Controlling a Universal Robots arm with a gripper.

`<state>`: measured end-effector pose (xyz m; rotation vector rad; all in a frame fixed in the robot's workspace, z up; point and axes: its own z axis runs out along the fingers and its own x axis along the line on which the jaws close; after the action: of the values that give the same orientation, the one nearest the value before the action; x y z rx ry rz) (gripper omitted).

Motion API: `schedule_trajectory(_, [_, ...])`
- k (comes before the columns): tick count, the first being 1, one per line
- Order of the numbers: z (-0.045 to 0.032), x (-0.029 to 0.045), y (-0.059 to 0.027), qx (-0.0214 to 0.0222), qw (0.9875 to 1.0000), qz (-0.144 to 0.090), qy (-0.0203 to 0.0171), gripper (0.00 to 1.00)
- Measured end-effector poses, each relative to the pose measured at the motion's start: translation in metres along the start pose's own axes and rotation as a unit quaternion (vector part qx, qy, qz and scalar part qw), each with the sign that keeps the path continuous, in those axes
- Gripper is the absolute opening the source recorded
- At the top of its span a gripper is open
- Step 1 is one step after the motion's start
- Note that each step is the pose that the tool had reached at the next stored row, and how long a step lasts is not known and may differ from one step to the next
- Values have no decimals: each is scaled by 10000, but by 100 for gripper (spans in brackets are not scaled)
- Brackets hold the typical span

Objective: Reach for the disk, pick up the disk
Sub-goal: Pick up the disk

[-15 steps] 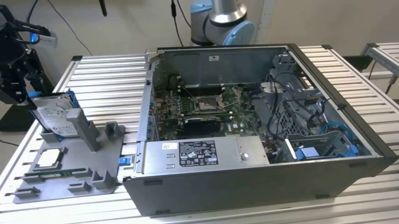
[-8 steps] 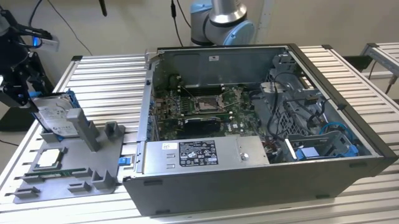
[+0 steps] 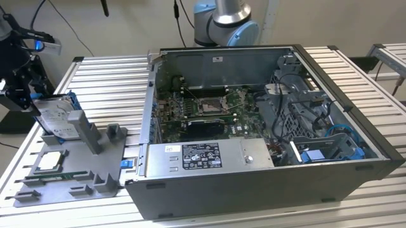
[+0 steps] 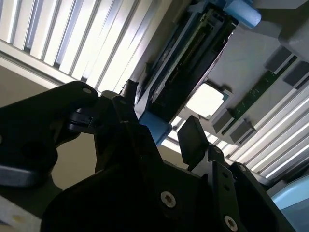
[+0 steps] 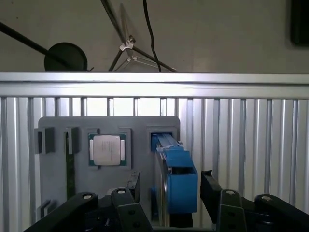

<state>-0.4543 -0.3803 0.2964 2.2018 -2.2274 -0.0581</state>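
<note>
Exterior view: disk [image 3: 56, 118] upright in holder [image 3: 66, 183], computer case [image 3: 254, 190] near.

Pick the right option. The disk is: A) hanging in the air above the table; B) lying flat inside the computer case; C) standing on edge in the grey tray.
C: the disk stands on edge in the grey tray, the open gripper straddling it.

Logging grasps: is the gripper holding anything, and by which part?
Nothing held: the open gripper straddles the silver, blue-railed metal hard drive, fingers clear of both sides.
</note>
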Motion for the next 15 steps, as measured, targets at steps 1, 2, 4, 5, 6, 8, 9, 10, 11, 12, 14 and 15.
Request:
schedule_trajectory(1, [9, 0, 0, 0, 10000, -2, -1, 100])
schedule_trajectory(2, [18, 0, 0, 0, 10000, -4, -2, 100])
schedule_trajectory(4, [34, 0, -1, 0, 10000, -8, -2, 100])
schedule_trajectory(5, [41, 1, -1, 0, 10000, -10, -3, 100])
schedule_trajectory(6, [48, 1, -1, 0, 10000, -13, -3, 100])
schedule_trajectory(8, [65, 1, -1, 0, 10000, -17, -4, 100])
schedule_trajectory(9, [73, 1, -2, -1, 10000, -20, -5, 100])
schedule_trajectory(10, [82, 1, -2, -1, 10000, -22, -6, 100])
schedule_trajectory(11, [90, 1, -2, -1, 10000, -25, -8, 100])
schedule_trajectory(12, [100, 1, -2, -1, 10000, -27, -10, 100])
schedule_trajectory(14, [120, 2, -3, -1, 10000, -32, -14, 100])
schedule_trajectory(15, [132, 2, -3, -2, 10000, -35, -17, 100])
